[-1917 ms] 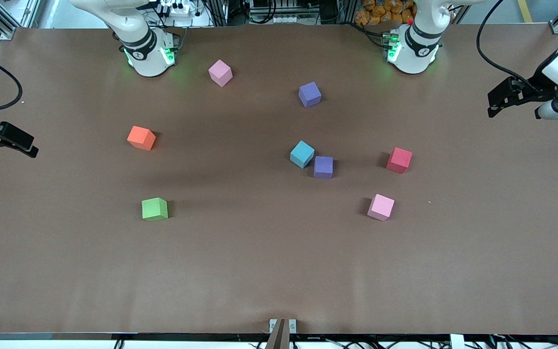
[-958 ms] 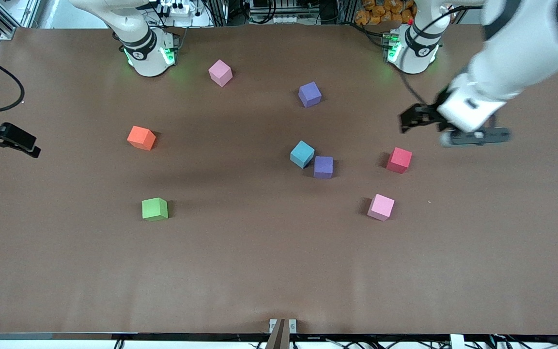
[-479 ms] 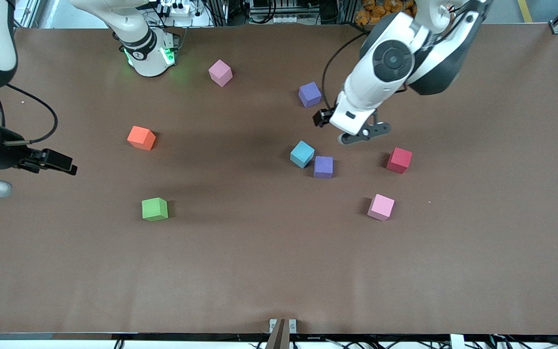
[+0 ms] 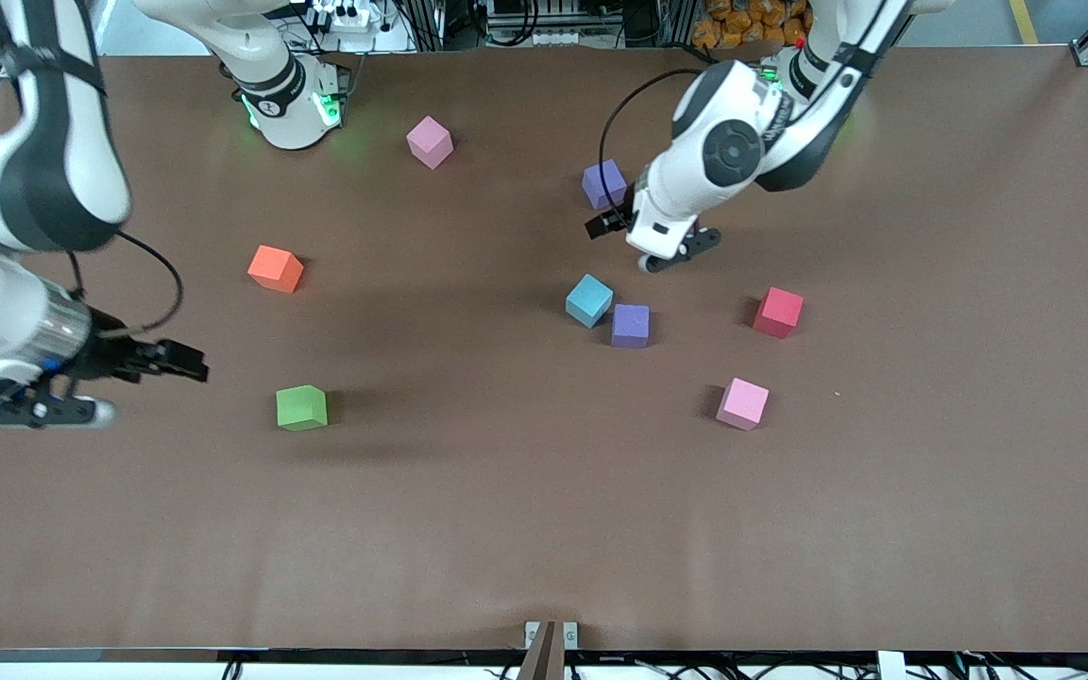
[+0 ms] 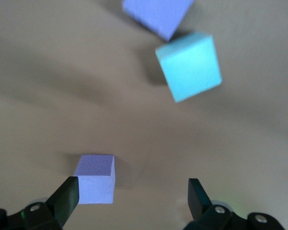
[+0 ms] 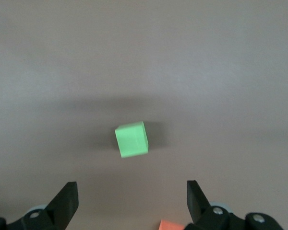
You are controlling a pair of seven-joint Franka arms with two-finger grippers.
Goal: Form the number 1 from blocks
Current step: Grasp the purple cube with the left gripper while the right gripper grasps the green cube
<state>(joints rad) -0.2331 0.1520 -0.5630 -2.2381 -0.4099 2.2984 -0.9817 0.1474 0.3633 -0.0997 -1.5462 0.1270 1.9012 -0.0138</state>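
Note:
One purple block (image 4: 603, 181) lies close to the left arm's base. My left gripper (image 4: 605, 225) hangs open well above the table next to it. In the left wrist view that purple block (image 5: 95, 178) sits by one finger, off the middle of the open left gripper (image 5: 132, 199). The light blue block (image 4: 589, 300) touches the second purple block (image 4: 630, 325) mid-table. My right gripper (image 4: 187, 365) is open over bare table beside the green block (image 4: 301, 408). The right wrist view shows the right gripper (image 6: 129, 201) empty, with the green block (image 6: 131, 139) ahead. The orange block (image 4: 275, 268) lies apart.
A red cube (image 4: 778, 312) and a pink cube (image 4: 742, 403) lie toward the left arm's end. Another pink cube (image 4: 430, 142) sits near the right arm's base. The brown table (image 4: 544, 529) has wide bare room nearer the front camera.
Both arms swung in from the table's ends. The left gripper came down toward the purple block near its base. The right gripper moved toward the green block. No block has moved.

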